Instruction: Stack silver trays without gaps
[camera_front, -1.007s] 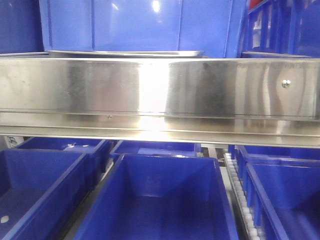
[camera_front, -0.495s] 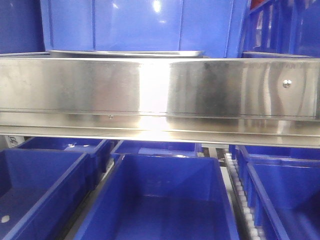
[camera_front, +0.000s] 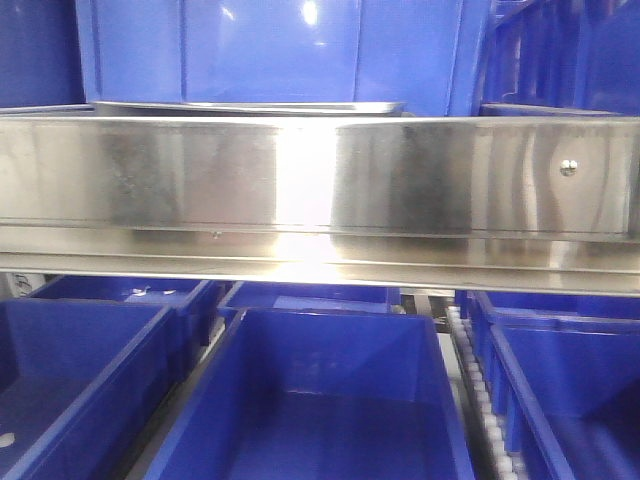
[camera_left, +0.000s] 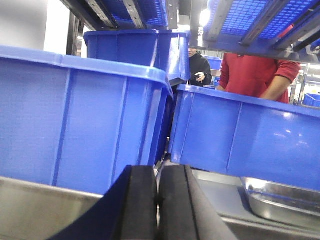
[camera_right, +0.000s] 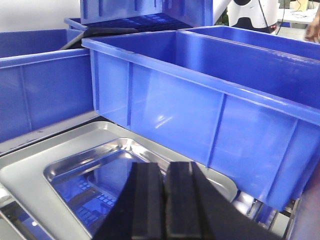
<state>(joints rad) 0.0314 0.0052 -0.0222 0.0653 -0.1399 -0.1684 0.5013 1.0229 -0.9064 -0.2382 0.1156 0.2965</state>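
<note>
In the right wrist view a shiny silver tray (camera_right: 75, 172) with a flat rim lies on the shelf right under my right gripper (camera_right: 164, 169). That gripper is shut with nothing in it, and a blue bin (camera_right: 210, 100) overhangs the tray's far side. My left gripper (camera_left: 158, 171) is also shut and empty. It points at the gap between two blue bins, and the corner of a silver tray (camera_left: 280, 199) shows low to its right. From the front only a thin silver tray rim (camera_front: 250, 106) shows above the shelf band, and neither gripper appears in that view.
The wide brushed-steel shelf band (camera_front: 320, 180) spans the front view, with open blue bins (camera_front: 320, 400) below it and a blue bin (camera_front: 270, 50) on the shelf above. In the left wrist view, blue bins (camera_left: 80, 115) stand close ahead and a person in red (camera_left: 255, 72) stands behind them.
The front view has shifted a few pixels sideways. The red seen at the upper right behind the blue bins has gone from view.
</note>
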